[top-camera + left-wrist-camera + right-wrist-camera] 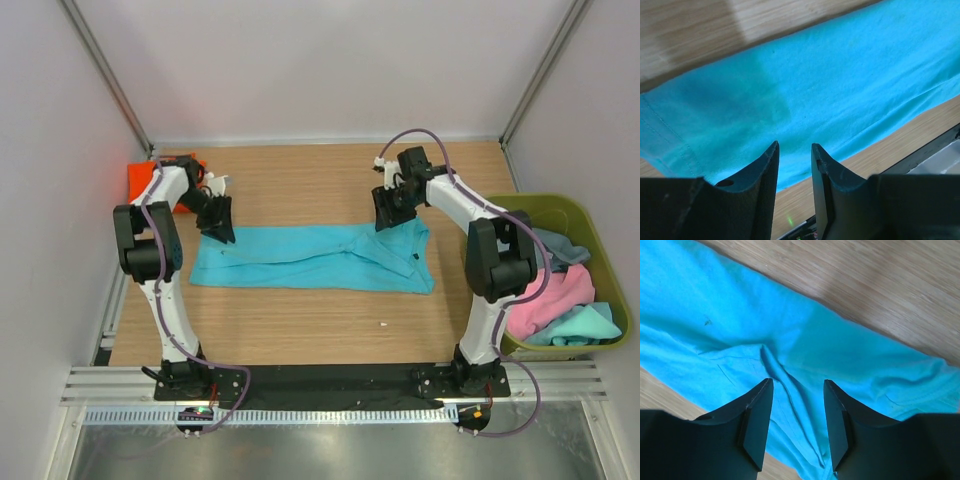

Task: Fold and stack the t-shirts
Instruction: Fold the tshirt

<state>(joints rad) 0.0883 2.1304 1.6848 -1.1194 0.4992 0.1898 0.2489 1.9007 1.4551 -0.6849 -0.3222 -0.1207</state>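
A turquoise-blue t-shirt (310, 258) lies flat on the wooden table as a long band, with a crease running through its right half. My left gripper (218, 225) hangs over the band's far left corner. Its jaws stand a little apart in the left wrist view, with nothing between them and the cloth (840, 75) beyond them. My right gripper (388, 212) sits over the far right edge, jaws open above a raised fold of the cloth (740, 315). An orange t-shirt (140, 180) lies at the back left, partly hidden by the left arm.
An olive-green bin (545, 200) stands at the table's right edge. It holds a pink shirt (550, 295), a grey-blue one (560, 248) and a teal one (585, 325). White walls close in the back and both sides.
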